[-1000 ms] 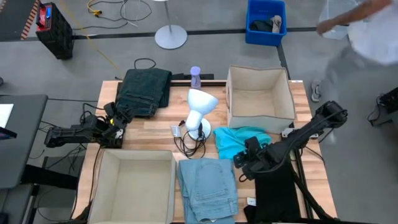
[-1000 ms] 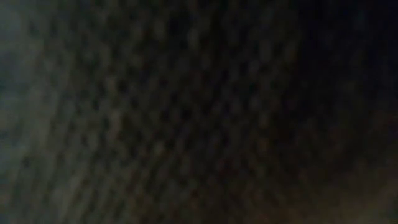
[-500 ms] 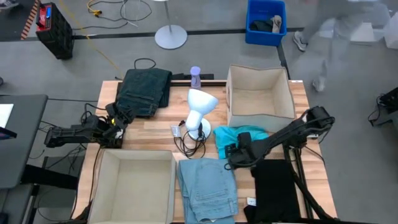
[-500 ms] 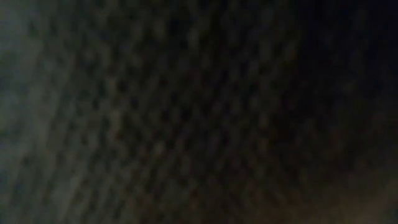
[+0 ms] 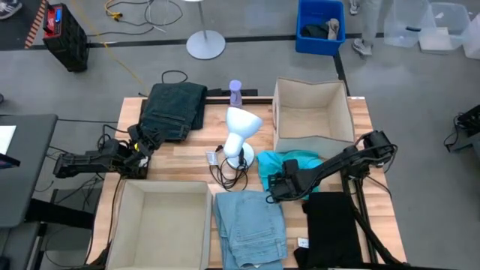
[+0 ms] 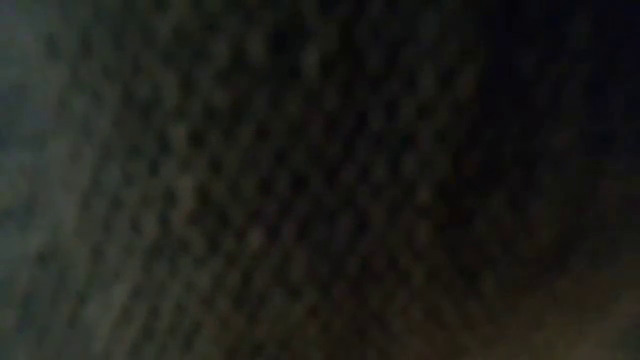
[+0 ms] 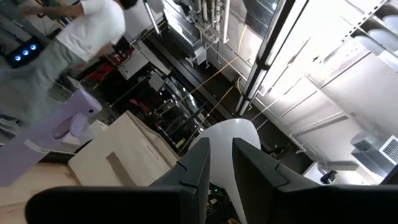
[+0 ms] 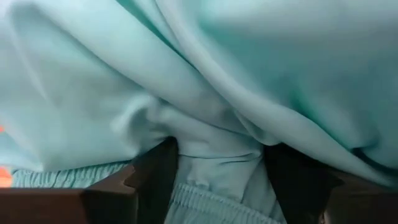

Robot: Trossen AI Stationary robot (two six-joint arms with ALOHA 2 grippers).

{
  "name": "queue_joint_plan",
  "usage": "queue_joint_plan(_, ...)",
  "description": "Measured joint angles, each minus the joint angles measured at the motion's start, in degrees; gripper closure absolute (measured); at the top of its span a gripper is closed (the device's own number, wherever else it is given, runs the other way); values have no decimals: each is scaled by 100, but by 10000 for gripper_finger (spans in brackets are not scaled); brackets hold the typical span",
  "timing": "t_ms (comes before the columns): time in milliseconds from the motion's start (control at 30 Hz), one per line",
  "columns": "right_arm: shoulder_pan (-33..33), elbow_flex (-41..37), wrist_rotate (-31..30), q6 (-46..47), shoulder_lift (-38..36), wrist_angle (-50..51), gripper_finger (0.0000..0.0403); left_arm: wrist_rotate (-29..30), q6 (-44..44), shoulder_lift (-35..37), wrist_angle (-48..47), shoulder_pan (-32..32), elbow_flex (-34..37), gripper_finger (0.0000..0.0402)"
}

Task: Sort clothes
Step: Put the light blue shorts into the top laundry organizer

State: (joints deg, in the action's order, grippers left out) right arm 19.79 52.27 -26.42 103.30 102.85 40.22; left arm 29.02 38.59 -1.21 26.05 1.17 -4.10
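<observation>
The teal shirt (image 5: pixel 291 166) lies crumpled on the table in front of the far beige box. My right gripper (image 5: pixel 273 187) is open at the shirt's near-left edge, and a bunch of teal cloth (image 8: pixel 211 155) sits between its fingers. Light blue jeans (image 5: pixel 251 225) lie folded at the near middle. A black garment (image 5: pixel 330 229) lies at the near right. Dark green trousers (image 5: pixel 176 111) lie folded at the far left. My left gripper (image 5: pixel 141 146) waits beside their near edge with its fingers close together, holding nothing. My right gripper has its open fingers (image 8: pixel 155 171) pushed into the teal shirt's near-left edge (image 8: pixel 214 146), with a bunched fold of several layers between them. The fingers come low, slanting from the table's right side. The shirt lies slack on the table.
A white desk lamp (image 5: pixel 240 135) with its cord stands mid-table, left of the shirt. A purple bottle (image 5: pixel 235 91) stands behind it. One beige box (image 5: pixel 311 120) is at the far right and another (image 5: pixel 161 225) at the near left. The low view shows only dark fabric.
My right gripper has moved toward the table's left edge and a little toward its far edge, from beside the black garment onto the teal shirt's near-left edge. A person beyond the far right corner has walked away.
</observation>
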Motion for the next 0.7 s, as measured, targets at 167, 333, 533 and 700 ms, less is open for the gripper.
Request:
queue_joint_plan(167,63,-4,104,154,3,4,201,0,0,0,-16,-2,0,336)
queue_joint_plan(333,132,80,154,192,16,23,276,2,1,0,-27,-1,0,336)
queue_joint_plan(533,151,206,270,188,22,16,368,2,2,0,-157,-2,0,336)
queue_joint_plan(700,193,343,313,11,35,32,394,2,86,-2,-289,0,0,336)
